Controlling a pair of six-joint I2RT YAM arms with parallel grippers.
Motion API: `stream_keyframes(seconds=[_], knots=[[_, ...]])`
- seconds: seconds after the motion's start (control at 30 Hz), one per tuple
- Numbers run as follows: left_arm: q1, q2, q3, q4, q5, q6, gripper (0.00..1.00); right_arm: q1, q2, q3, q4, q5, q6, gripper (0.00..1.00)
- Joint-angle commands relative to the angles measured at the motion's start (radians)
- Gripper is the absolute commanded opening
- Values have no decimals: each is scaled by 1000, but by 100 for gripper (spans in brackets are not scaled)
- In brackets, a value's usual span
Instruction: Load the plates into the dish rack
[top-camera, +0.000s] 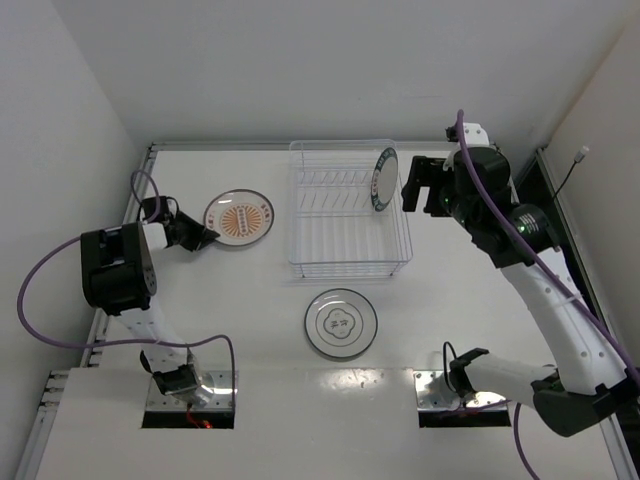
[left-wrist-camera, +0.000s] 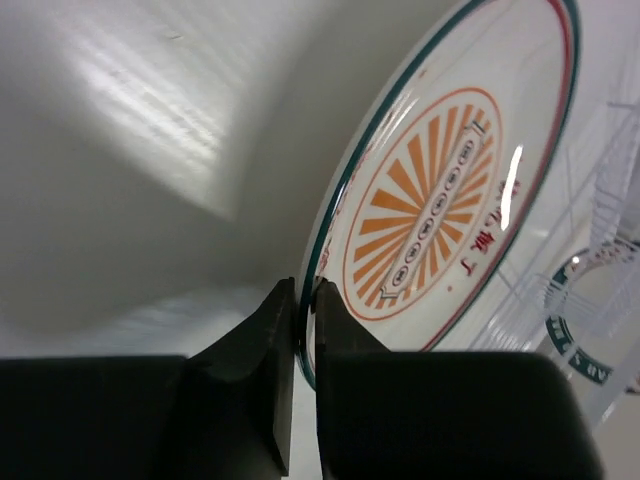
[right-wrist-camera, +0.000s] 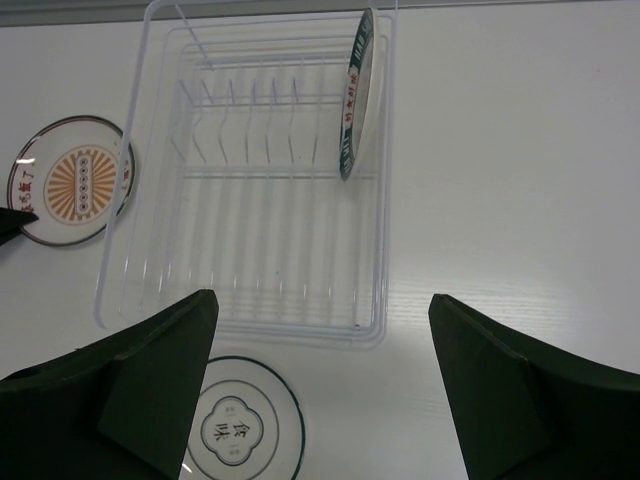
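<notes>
Your left end effector (left-wrist-camera: 305, 330) is clamped on the rim of the orange sunburst plate (top-camera: 240, 217), left of the dish rack (top-camera: 345, 262). Your right end effector (right-wrist-camera: 320, 305) hangs apart above it. The dark-rimmed plate (top-camera: 384, 179) stands upright inside, at the right end. The grey-ringed plate (top-camera: 340, 323) lies on the table (top-camera: 250, 330) just in front.

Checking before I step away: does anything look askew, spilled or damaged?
Nothing stands out. The dark-rimmed plate stands upright in the dish rack, the left end effector pinches the orange plate's rim, the third plate lies flat, intact.
</notes>
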Motion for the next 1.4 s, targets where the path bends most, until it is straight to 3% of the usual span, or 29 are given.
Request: stream_keyframes(seconds=[0.0,0.23,0.43,0.53,0.6,0.73,0.83,1.03,1.1,1.17,1.23,1.3,1.33,1.37], knots=[[17,12,41,-13,51,84,0,-2,11,7,16,-6,11,84],[49,-288,18,-61,207,109,0,-2,20,27,28,-75,2,88],[27,-538,-19,-61,321,51,0,-35,66,-8,145,-355,54,90],[-8,-633,-75,29,410,-36,0,-72,126,-54,278,-606,115,89],[-70,-652,-135,118,454,-130,0,-89,173,-110,377,-749,167,89],[-137,-673,-146,187,477,-161,0,-115,237,-160,494,-900,238,86],[-210,-673,-146,223,477,-204,0,-124,260,-198,591,-934,295,86],[-367,-660,-117,300,441,-268,0,-124,330,-216,611,-966,295,84],[-426,-643,-105,300,425,-277,0,-124,330,-227,623,-966,304,80],[-463,-612,-94,300,396,-278,0,-124,330,-227,636,-966,313,35],[-488,-600,-94,300,387,-278,0,-124,330,-227,611,-953,313,2],[-499,-591,-71,281,387,-265,15,-147,320,-218,556,-902,292,0],[-490,-591,-57,217,364,-220,39,-157,320,-218,544,-862,292,0],[-490,-591,-34,158,347,-178,50,-166,303,-200,501,-832,283,0]])
